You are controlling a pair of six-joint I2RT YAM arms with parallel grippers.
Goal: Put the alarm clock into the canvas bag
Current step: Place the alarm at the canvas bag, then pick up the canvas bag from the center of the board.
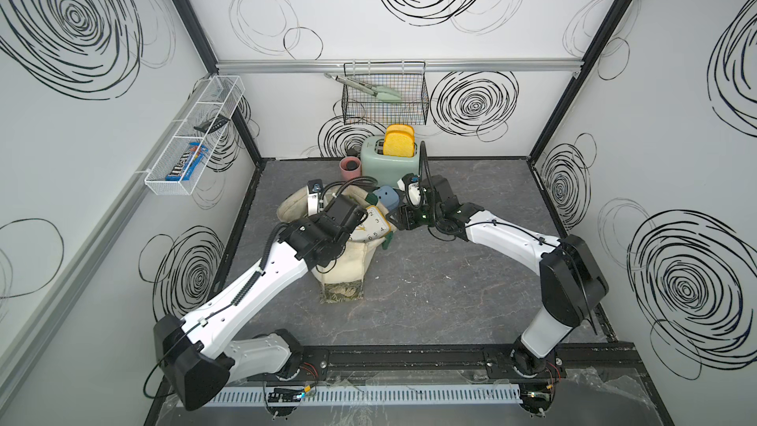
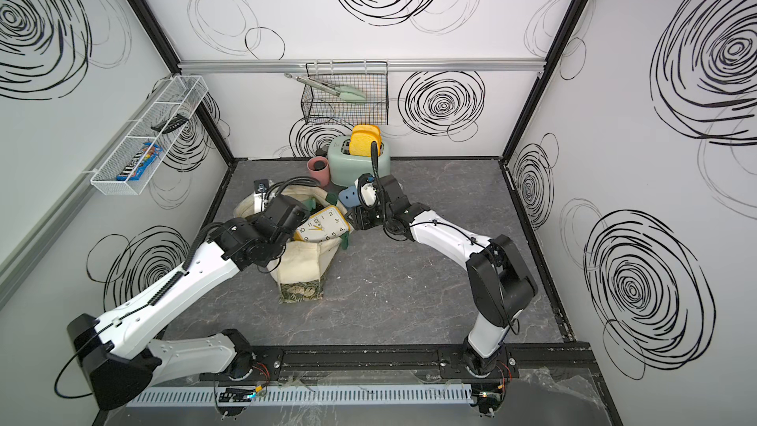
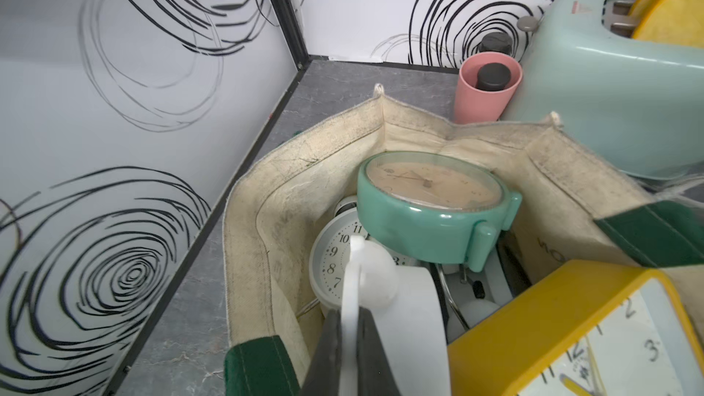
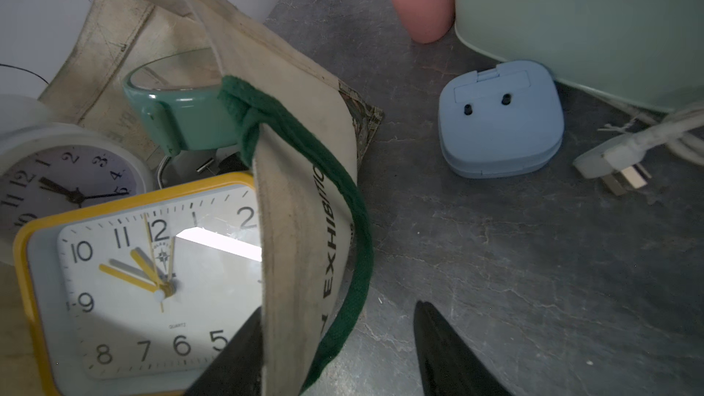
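Scribble-marked white walls enclose a dark, stone-patterned table (image 1: pixel 450 280), at whose middle the work is gathered. The left jaws are seen clenched on a thin white handle (image 3: pixel 352 299), which appears to belong to a white bell-topped alarm clock (image 3: pixel 411 318). That clock is held low inside the mouth of the canvas bag (image 3: pixel 266 222), so it is judged to be the one in hand, placed within but not yet let go. The right jaws are parted, one side within the bag and one outside, so that the bag's wall and its dark green strap (image 4: pixel 354 260) are straddled. The edge is probably being taken so that the mouth can be held wide, though no firm pinch is shown. Around the held clock, a mint-green round clock (image 3: pixel 426 222) and a white-faced clock (image 3: pixel 333 268) are already lodged in the bag. A yellow square clock (image 4: pixel 144 280) is propped across the rim, only partly in. Outside, what looks like a pale blue clock (image 4: pixel 499 119) is laid face-down on the table, just beside the mint toaster (image 1: pixel 389 161) and near a pink cup (image 1: pixel 349 168).
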